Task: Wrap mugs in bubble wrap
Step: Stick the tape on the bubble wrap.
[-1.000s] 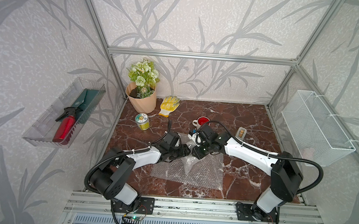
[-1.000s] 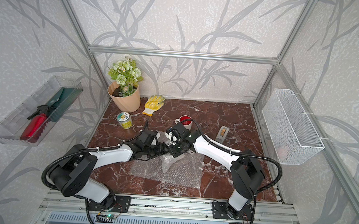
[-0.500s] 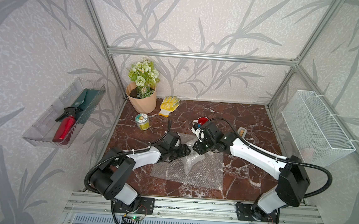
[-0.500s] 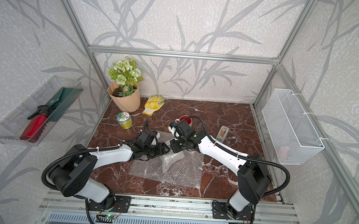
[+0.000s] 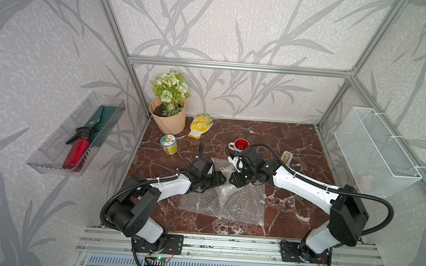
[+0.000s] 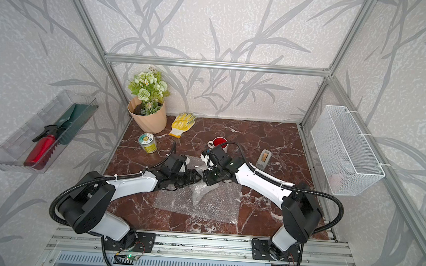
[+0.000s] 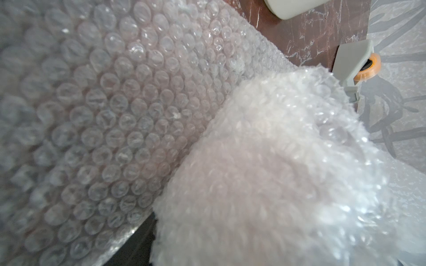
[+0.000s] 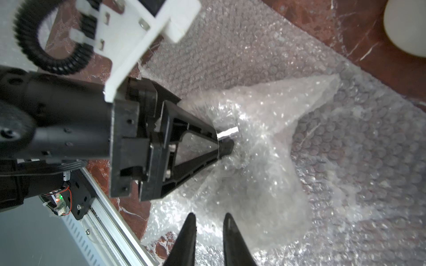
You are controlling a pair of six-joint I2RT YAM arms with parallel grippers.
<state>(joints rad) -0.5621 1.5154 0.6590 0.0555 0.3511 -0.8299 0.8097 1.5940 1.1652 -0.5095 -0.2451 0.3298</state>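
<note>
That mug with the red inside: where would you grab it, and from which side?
Probably take the red-lined mug by its rim from straight above, one finger inside, one outside, opposite the handle. It stands upright, mouth open upward, handle sticking out to the robot's left.

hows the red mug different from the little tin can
The mug is white with a red inside, an open top and a handle; the tin can has a yellow-green label, a closed top, no handle. The mug stands mid-table, the can near the flowerpot. Both stand upright and unwrapped.
</note>
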